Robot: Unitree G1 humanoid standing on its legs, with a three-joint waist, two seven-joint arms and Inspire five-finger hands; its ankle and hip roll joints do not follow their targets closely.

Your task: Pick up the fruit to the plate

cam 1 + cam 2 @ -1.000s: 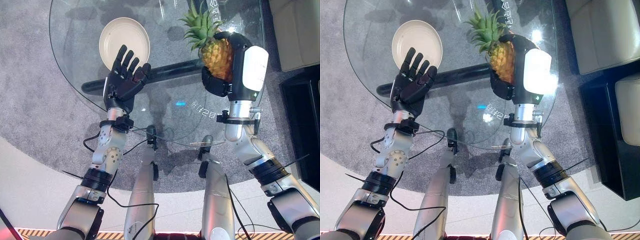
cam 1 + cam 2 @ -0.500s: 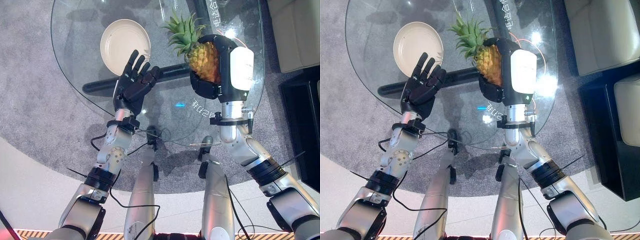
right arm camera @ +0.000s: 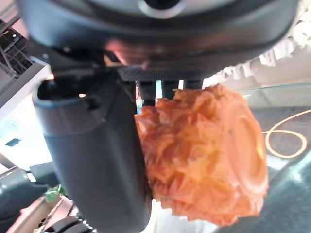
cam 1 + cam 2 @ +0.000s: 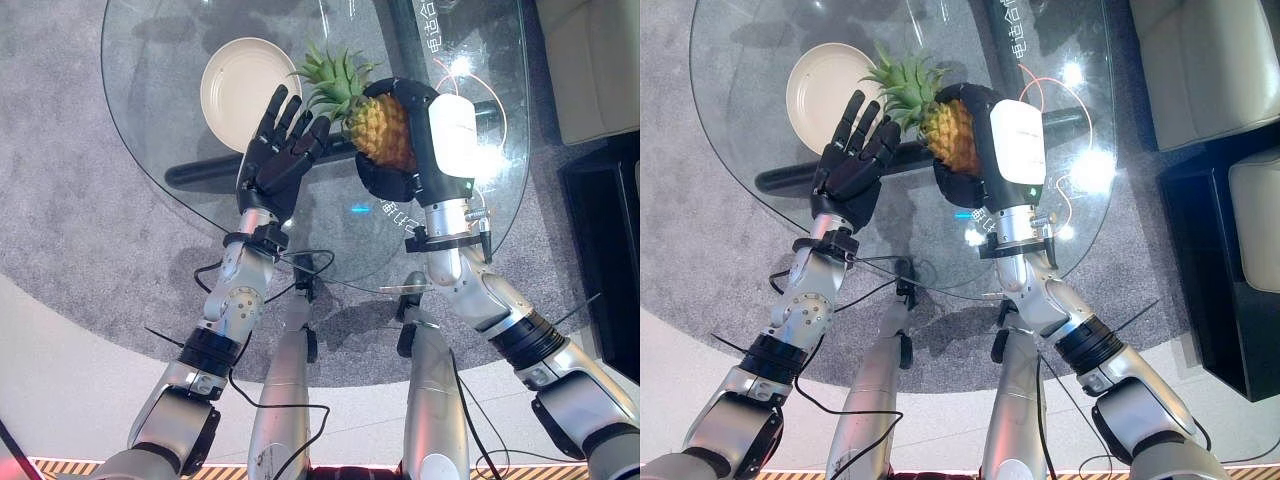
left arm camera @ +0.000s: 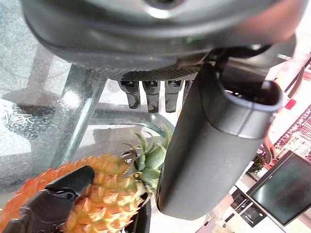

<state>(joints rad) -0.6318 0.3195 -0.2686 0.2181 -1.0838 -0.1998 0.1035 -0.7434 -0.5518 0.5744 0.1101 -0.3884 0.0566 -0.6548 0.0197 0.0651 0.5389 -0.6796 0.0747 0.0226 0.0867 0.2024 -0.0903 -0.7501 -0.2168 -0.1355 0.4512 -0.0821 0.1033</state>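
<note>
Pineapple (image 4: pixel 382 128) shifted left in right robot hand (image 4: pixel 420 150), beside open left robot hand (image 4: pixel 283 155).

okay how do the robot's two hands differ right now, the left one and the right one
The right hand is curled round the pineapple and carries it, while the left hand holds nothing. The left hand's fingers are spread straight; the right hand's wrap the fruit. The left hand is nearer the plate; the right hand is farther from it. Both are dark and raised over the glass table.
</note>
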